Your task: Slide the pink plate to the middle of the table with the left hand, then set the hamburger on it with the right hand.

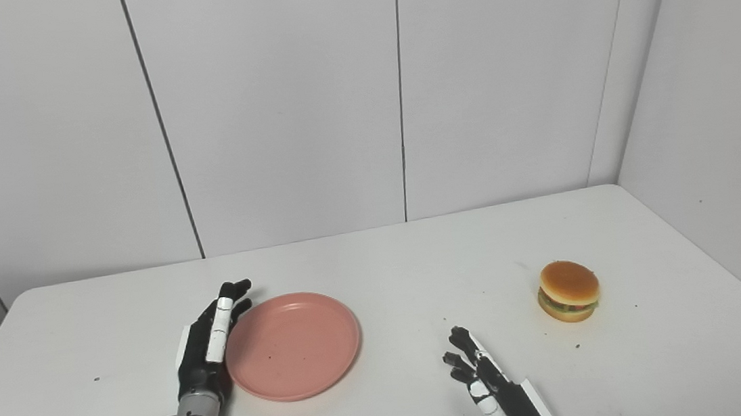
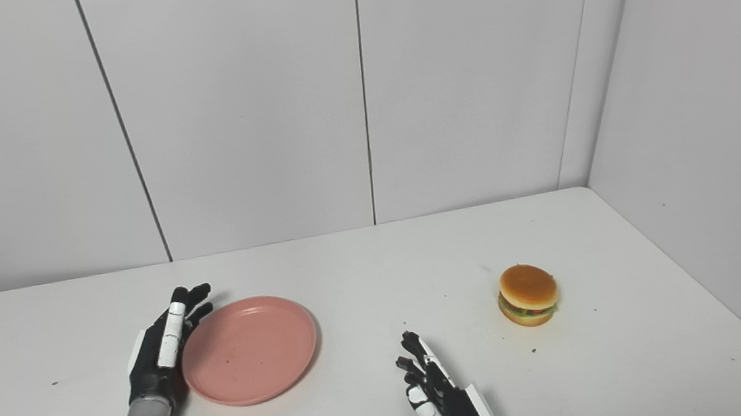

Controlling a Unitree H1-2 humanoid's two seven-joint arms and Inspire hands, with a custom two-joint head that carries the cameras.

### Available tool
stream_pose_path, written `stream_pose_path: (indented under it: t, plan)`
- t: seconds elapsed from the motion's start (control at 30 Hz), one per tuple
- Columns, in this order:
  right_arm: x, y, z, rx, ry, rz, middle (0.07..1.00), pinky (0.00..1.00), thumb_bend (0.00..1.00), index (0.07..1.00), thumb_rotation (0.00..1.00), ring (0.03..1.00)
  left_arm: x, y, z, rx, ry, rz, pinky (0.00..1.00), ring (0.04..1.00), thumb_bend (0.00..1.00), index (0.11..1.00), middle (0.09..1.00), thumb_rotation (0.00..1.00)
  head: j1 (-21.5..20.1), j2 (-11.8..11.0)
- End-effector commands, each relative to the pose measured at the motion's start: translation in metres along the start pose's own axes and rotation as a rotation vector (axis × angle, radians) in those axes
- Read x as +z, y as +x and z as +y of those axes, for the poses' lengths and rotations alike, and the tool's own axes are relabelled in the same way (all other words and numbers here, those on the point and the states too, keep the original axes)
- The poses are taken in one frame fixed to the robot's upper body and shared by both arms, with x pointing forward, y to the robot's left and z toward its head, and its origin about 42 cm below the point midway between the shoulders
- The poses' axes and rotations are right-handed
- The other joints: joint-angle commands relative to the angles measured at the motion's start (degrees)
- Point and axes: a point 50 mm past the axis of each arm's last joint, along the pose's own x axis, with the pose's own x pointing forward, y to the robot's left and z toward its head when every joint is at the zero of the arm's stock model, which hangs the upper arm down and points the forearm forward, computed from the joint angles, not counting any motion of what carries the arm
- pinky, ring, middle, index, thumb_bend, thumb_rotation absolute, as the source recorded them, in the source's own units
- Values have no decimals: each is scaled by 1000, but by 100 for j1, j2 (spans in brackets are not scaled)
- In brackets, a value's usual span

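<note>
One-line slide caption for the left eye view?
Left hand open against round pink plate's left rim; right hand waits; hamburger untouched.

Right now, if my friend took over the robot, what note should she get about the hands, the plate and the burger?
Left hand: open, flat against the plate's left rim, holding nothing.
Right hand: open, low near the front edge, apart from the burger.
Plate: left of the middle, empty.
Burger: upright on the table, to the right.
Done: nothing finished; the hand is placed to push.
Left: slide the plate to the middle, then put the burger on it with the right hand.
</note>
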Motion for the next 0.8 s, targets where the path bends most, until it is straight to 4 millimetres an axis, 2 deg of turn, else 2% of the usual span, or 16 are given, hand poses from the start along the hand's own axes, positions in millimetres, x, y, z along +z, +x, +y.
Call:
stream_pose_path:
  t: [0.0,0.2,0.27,0.77]
  plan:
    - [-6,3,36,38,70,67,953,899,777,956,1000,893,19,9,-11,-29,11,-50,1000,869,852,729,881,874,-36,20]
    - [-3,7,46,39,67,62,963,900,773,959,1000,911,20,9,-12,-44,13,-50,968,866,858,727,880,885,-451,24]
    - [-3,9,49,39,66,65,966,911,782,959,1000,918,19,9,-11,-48,6,-49,989,863,843,719,870,878,-494,16]
    - [-3,7,46,31,55,65,969,929,771,953,1000,925,13,4,-17,-61,11,-42,1000,871,807,711,862,876,-423,38]
